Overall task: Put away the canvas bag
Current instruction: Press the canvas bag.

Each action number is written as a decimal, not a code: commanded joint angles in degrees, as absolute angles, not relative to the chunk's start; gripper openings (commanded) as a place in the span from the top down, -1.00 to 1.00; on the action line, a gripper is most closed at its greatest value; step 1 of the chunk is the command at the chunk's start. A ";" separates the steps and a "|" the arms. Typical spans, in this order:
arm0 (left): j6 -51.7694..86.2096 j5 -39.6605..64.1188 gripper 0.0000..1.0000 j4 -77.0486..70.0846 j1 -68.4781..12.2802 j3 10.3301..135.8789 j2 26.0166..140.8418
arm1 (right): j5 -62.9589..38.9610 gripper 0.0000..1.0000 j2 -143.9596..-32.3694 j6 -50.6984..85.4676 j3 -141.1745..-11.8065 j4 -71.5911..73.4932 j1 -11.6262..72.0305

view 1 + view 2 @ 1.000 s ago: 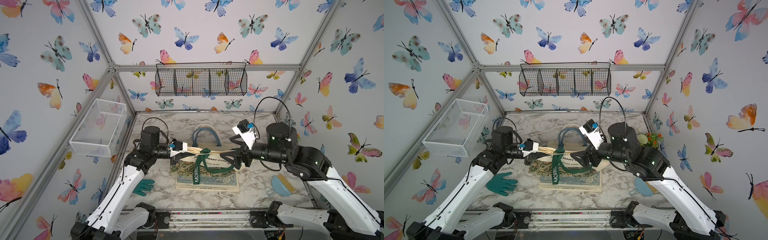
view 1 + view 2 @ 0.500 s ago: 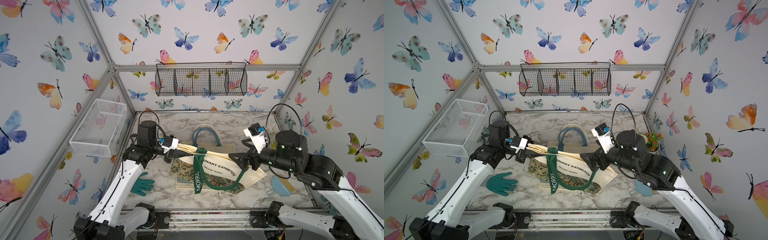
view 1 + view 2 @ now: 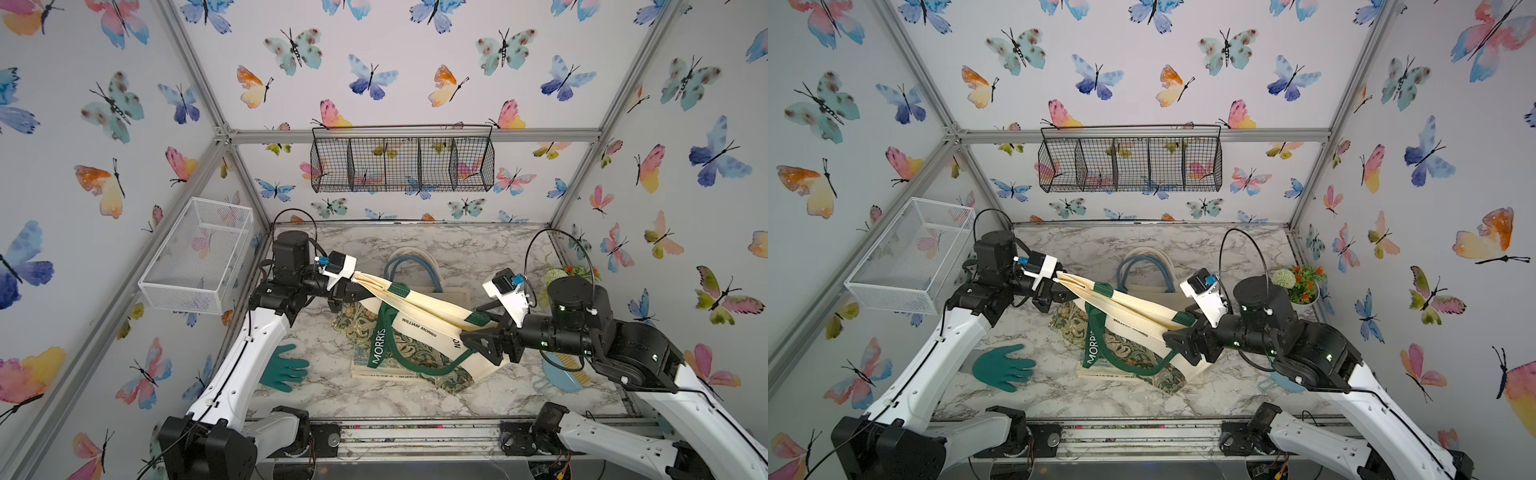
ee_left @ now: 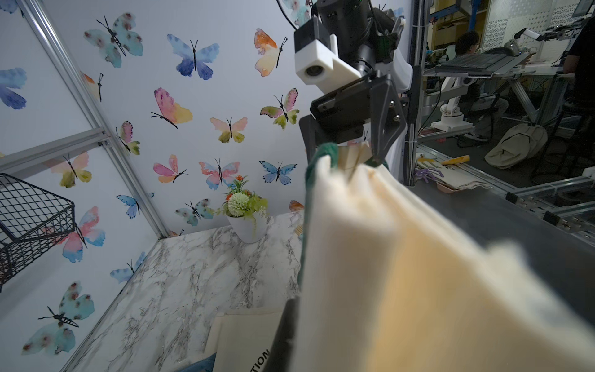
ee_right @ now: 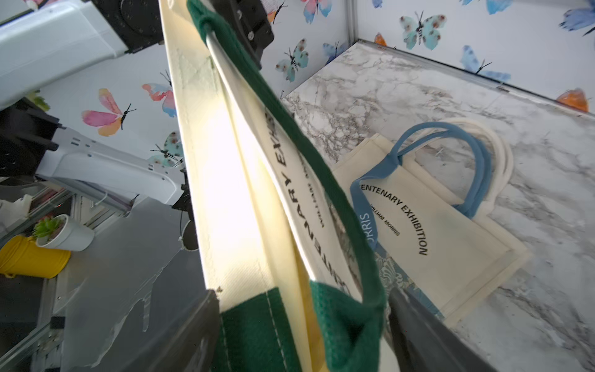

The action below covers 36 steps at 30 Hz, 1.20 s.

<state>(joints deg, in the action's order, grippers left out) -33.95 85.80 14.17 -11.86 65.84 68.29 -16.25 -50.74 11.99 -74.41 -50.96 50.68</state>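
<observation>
A marble table (image 3: pixel 374 401) sits inside a booth with butterfly wallpaper, seen from above, and two robot arms reach in from the near edge. Nearest, a green glove (image 3: pixel 286 368) lies flat at the near left. A blue brush (image 3: pixel 567 376) lies at the near right, partly under the right arm. In the middle, the cream canvas bag (image 3: pixel 419 307) is lifted off the table and stretched, folded, between the two arms, with its left end higher. The left gripper (image 3: pixel 355 289) is clamped tight on the bag's top left corner. The right gripper (image 3: pixel 478 338) has its jaws wide apart on either side of the bag's right end, next to a green patch; I cannot tell whether they press on the cloth. A green handle (image 3: pixel 380 340) printed MORRIS hangs in a loop from the bag. Below it, the bag's green patterned lower part hangs over a flat cream stack (image 3: pixel 378 374). Farther back, a second bag (image 5: pixel 428 225) with blue handles lies flat on the table. A potted plant (image 3: pixel 1298 282) stands in the far right corner. A white wire basket (image 3: pixel 199 257) hangs on the left wall and a black wire basket (image 3: pixel 403 164) on the far wall, both well above the table.
</observation>
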 commanded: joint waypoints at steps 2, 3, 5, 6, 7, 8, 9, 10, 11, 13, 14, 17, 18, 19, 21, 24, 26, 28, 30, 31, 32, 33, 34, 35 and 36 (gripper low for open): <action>-36.89 89.71 1.00 18.34 -10.91 71.84 70.70 | -23.13 -0.67 -50.64 13.60 -72.85 -54.06 50.80; -38.31 89.19 1.00 19.98 -10.81 72.58 71.41 | -24.01 -0.66 -50.54 13.62 -73.10 -54.10 50.80; -39.94 87.83 1.00 21.53 -10.81 73.12 72.60 | -27.35 -0.65 -50.12 13.79 -73.30 -53.68 50.80; -40.01 87.15 1.00 21.67 -10.80 73.04 72.92 | -29.11 -0.65 -49.89 13.97 -73.37 -53.53 50.80; -40.19 86.69 1.00 21.65 -10.81 72.80 73.20 | -30.10 -0.64 -49.68 14.34 -73.54 -53.71 50.80; -40.42 86.51 1.00 21.58 -10.80 72.52 73.41 | -30.10 -0.62 -49.64 14.63 -73.80 -54.21 50.79; -40.59 86.26 1.00 21.55 -10.78 72.42 73.61 | -29.56 -0.62 -49.66 14.76 -74.04 -55.11 50.80; -40.61 86.31 1.00 21.45 -10.76 72.25 73.65 | -28.79 -0.61 -49.65 14.72 -74.09 -55.74 50.80; -40.59 86.40 1.00 21.52 -10.80 72.31 73.72 | -28.33 -0.60 -49.73 14.53 -73.94 -56.36 50.80; -40.44 86.57 1.00 21.50 -10.75 72.47 73.66 | -27.09 -0.57 -49.86 14.83 -73.03 -56.51 50.84; -40.30 86.57 1.00 21.46 -10.82 72.80 73.65 | -26.24 -0.54 -50.13 15.12 -72.54 -56.63 50.80; -39.42 86.31 1.00 21.51 -10.79 73.68 73.82 | -22.08 -0.39 -52.10 15.21 -72.70 -59.11 50.80; -39.25 86.31 1.00 21.47 -10.77 73.86 73.90 | -20.85 -0.35 -52.63 15.04 -73.00 -60.00 50.81; -39.12 86.31 1.00 21.46 -10.81 73.88 74.00 | -19.69 -0.29 -53.11 14.91 -73.37 -60.68 50.81; -38.94 86.02 1.00 21.30 -10.85 73.58 74.00 | -18.11 -0.16 -53.26 14.90 -73.95 -61.24 50.81; -38.10 85.49 1.00 20.18 -10.81 72.67 73.70 | -18.25 0.04 -53.13 14.94 -73.96 -61.34 50.80; -36.74 84.94 1.00 18.54 -10.81 72.00 73.48 | -18.45 0.19 -53.00 14.94 -73.59 -61.69 50.80; -35.84 84.55 1.00 17.72 -10.81 71.89 73.39 | -18.63 0.39 -52.76 15.03 -73.02 -61.87 50.80; -35.55 84.39 1.00 17.50 -10.79 72.07 73.48 | -19.01 0.68 -52.56 15.16 -72.77 -62.04 50.81; -35.31 84.45 1.00 17.34 -10.82 72.16 73.56 | -19.02 0.86 -52.56 15.24 -72.85 -62.14 50.80; -35.04 84.38 1.00 17.01 -10.83 72.24 73.56 | -19.02 0.95 -52.56 15.34 -72.99 -62.27 50.81; -34.74 84.33 1.00 16.80 -10.81 72.30 73.56 | -19.15 0.96 -52.56 15.47 -73.12 -62.31 50.80; -34.28 84.24 0.91 16.50 -10.86 72.12 73.56 | -19.34 0.96 -52.56 15.66 -73.34 -62.08 50.80; -33.31 84.05 0.78 15.84 -10.81 72.01 73.48 | -19.70 0.96 -52.56 16.23 -73.54 -61.57 50.80; -31.44 83.92 0.73 14.81 -11.03 71.70 73.41 | -20.19 0.96 -52.56 16.80 -73.79 -60.79 50.80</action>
